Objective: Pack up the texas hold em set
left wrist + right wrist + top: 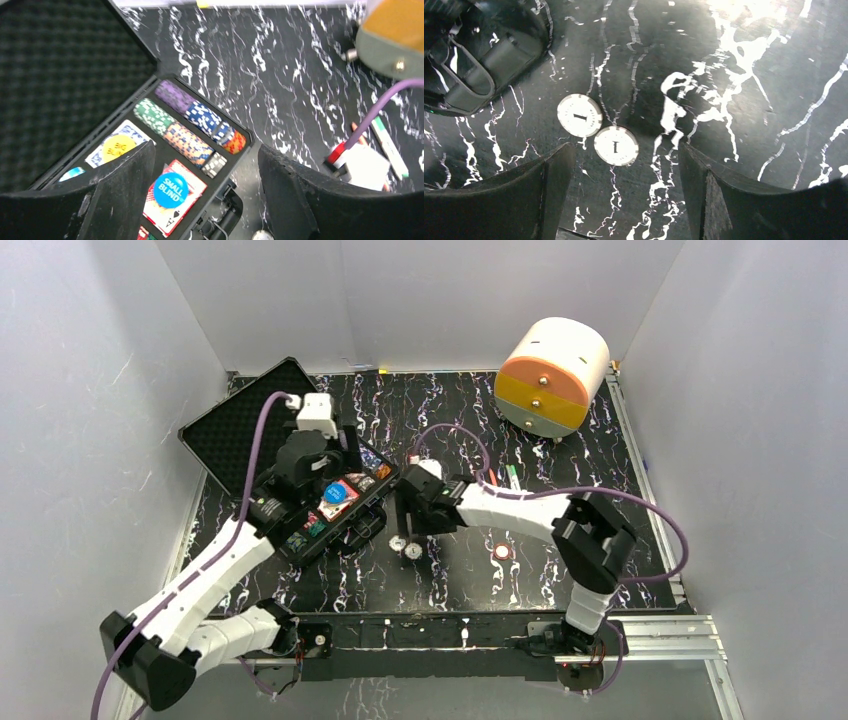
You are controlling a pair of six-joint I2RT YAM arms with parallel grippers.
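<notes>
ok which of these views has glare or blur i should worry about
Right wrist: glare washes out the table at top right, though the two white chips are sharp. Left wrist: the small blind button reads clearly, while the orange cylinder at the corner is blurred. Top external: evenly lit, no strong glare.

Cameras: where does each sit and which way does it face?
Top external: fixed above and behind the bases, looking down on the table; both arms show.
Left wrist: above the open case, facing down at its chip rows; left gripper frames the bottom.
Right wrist: facing down at two white chips; right gripper open.
Shared: top external also shows the case and those chips.
</notes>
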